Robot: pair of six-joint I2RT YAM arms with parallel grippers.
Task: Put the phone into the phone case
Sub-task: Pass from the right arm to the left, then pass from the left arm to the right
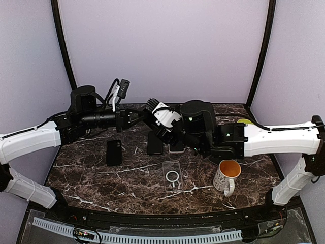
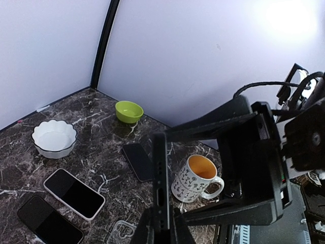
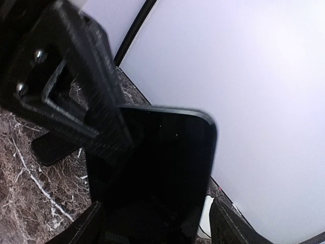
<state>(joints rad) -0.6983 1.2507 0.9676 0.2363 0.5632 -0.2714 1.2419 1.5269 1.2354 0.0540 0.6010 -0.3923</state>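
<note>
A black phone (image 2: 161, 178) hangs in the air over the middle of the table, held between both arms. In the left wrist view I see it edge-on, port side toward me, with my left gripper (image 2: 161, 226) shut on it from below. My right gripper (image 3: 155, 218) spans the phone's (image 3: 157, 162) width, a finger on each long side. From above, the left gripper (image 1: 146, 116) and right gripper (image 1: 161, 127) meet at the table's back centre. The clear phone case (image 1: 172, 175) lies flat on the marble in front of them, also seen as the case (image 2: 119, 233) low in the left wrist view.
A patterned mug (image 1: 227, 176) stands right of the case. Four more phones lie on the table: a black one (image 1: 114, 152) at left, one behind the mug, another black one (image 1: 155, 145) and a white-edged one (image 1: 176, 147) under the grippers. A green bowl (image 2: 128, 111) and a white bowl (image 2: 54, 138) sit at the back.
</note>
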